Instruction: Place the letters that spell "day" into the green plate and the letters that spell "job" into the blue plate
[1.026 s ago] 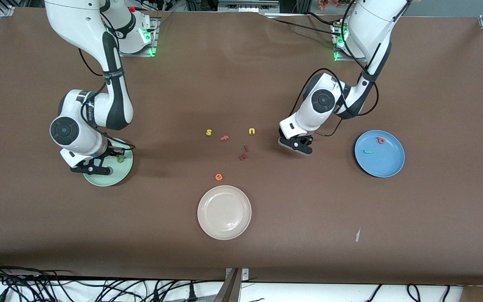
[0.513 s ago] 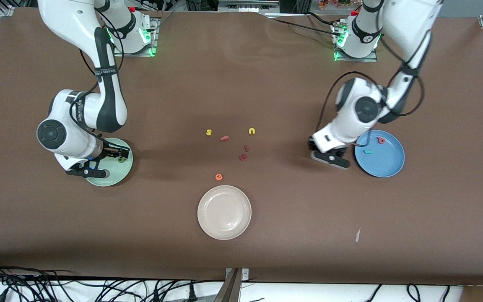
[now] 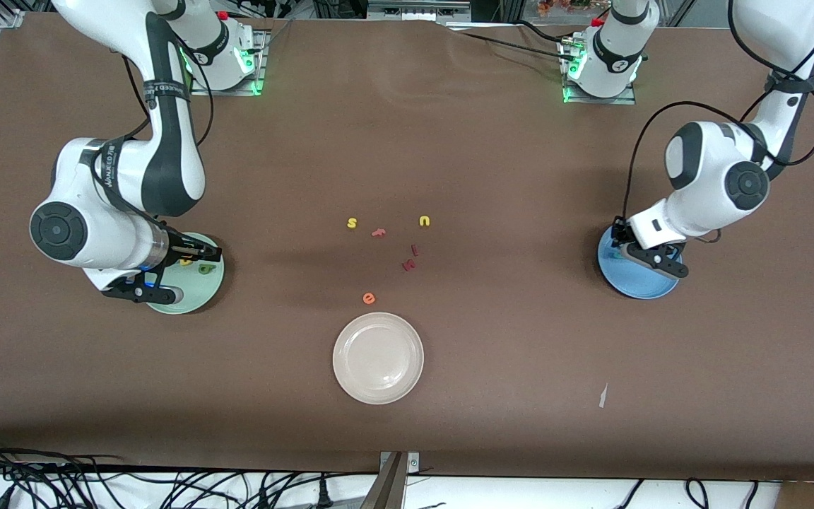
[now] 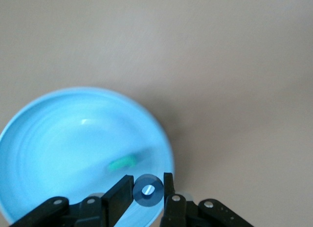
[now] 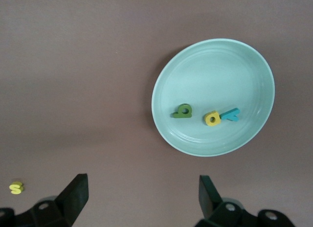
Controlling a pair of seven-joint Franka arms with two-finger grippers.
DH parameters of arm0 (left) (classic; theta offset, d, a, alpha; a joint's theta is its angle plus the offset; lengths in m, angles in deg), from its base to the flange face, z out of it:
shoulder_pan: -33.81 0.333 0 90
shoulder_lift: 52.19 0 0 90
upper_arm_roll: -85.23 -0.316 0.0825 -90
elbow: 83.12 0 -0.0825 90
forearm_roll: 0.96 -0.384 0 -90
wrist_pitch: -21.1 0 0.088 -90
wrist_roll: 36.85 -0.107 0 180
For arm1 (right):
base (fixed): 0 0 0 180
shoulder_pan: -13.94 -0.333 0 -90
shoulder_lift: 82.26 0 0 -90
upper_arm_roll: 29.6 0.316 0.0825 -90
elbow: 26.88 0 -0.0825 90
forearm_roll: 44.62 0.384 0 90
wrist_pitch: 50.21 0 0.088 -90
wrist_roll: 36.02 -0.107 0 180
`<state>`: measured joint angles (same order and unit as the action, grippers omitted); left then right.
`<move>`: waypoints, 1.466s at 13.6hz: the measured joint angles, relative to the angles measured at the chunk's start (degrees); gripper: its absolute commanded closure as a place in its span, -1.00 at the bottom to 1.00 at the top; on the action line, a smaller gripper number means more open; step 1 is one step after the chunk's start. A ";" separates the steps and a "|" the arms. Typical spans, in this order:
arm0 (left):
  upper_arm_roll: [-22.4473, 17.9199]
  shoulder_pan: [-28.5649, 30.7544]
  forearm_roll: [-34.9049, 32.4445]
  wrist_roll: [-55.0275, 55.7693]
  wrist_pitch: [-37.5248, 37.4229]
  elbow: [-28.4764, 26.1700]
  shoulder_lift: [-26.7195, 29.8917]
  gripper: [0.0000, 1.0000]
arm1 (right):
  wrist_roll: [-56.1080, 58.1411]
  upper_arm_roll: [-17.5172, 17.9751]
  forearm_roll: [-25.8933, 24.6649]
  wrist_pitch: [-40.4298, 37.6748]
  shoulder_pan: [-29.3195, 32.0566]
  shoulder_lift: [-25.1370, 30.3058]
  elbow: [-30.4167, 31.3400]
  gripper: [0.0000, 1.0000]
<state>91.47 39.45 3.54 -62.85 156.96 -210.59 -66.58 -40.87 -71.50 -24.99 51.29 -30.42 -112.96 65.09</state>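
Glossy smooth blue plate [image 4: 58, 139], matt brown table [image 3: 520, 177], glossy white plastic arm casings.

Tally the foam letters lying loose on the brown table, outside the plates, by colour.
Yellow foam letters: 2
Pinkish-red foam letter: 1
Dark red foam pieces: 2
Orange foam letter: 1
Total: 6

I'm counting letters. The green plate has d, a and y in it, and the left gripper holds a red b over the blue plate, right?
Not quite: the left gripper holds the blue o, not a red b, as the left wrist view shows. It is over the blue plate. The green plate does hold d, a and y.
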 measured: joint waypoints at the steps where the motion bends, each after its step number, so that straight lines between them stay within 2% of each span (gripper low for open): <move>1: -1.16 0.43 0.00 -2.30 0.03 -0.59 0.00 -0.22 | -0.05 0.07 -0.06 -0.60 -0.17 -0.01 -0.87 -1.00; 2: -2.17 0.69 0.00 -4.18 0.05 -0.74 0.03 -0.92 | -0.09 0.12 -0.06 -1.19 -0.46 -0.04 -1.59 -1.00; 3: -2.85 0.84 0.00 -5.32 0.07 -0.73 0.10 -1.00 | -0.24 0.13 -0.06 -1.70 -0.84 -0.08 -2.31 -1.00; 7: -3.44 0.87 0.00 -5.99 0.12 -0.70 2.22 -1.00 | -0.89 -0.04 -0.73 -3.66 -1.22 0.13 -5.03 -1.00; 9: -3.46 0.87 0.00 -5.98 0.09 -0.73 3.86 -1.00 | -0.90 0.78 -5.12 -4.55 -0.48 2.15 -6.08 -1.00; 10: -3.46 0.87 0.00 -5.98 0.07 -0.79 4.38 -1.00 | -0.90 3.34 -8.78 -5.00 1.21 4.16 -6.36 -1.00; 12: -3.40 0.82 0.00 -5.98 0.30 -0.73 5.39 -1.00 | -1.14 13.06 -16.31 -5.67 7.99 8.92 -6.61 -1.00; 14: -3.22 0.39 0.00 -5.88 0.47 -0.06 7.78 -1.00 | -1.47 20.99 -19.08 -6.02 14.78 13.35 -6.66 -1.00; 15: -3.22 0.12 0.00 -5.56 -0.75 0.42 9.99 -1.00 | -1.53 22.85 -19.61 -6.53 17.22 15.06 -6.66 -1.00; 17: -3.28 0.00 0.01 -3.59 -7.79 2.91 15.12 -1.00 | -1.74 23.88 -20.19 -7.65 21.00 17.22 -6.58 -1.00; 20: -3.51 -0.02 -1.10 -1.41 -23.57 12.68 20.11 -1.00 | -2.68 24.03 -20.20 -9.84 24.95 18.52 -6.50 -1.00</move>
<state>87.96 39.43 2.44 -64.26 133.39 -197.90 -46.47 -43.55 -47.47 -45.19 41.46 -5.46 -94.44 58.59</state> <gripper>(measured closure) 0.000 0.000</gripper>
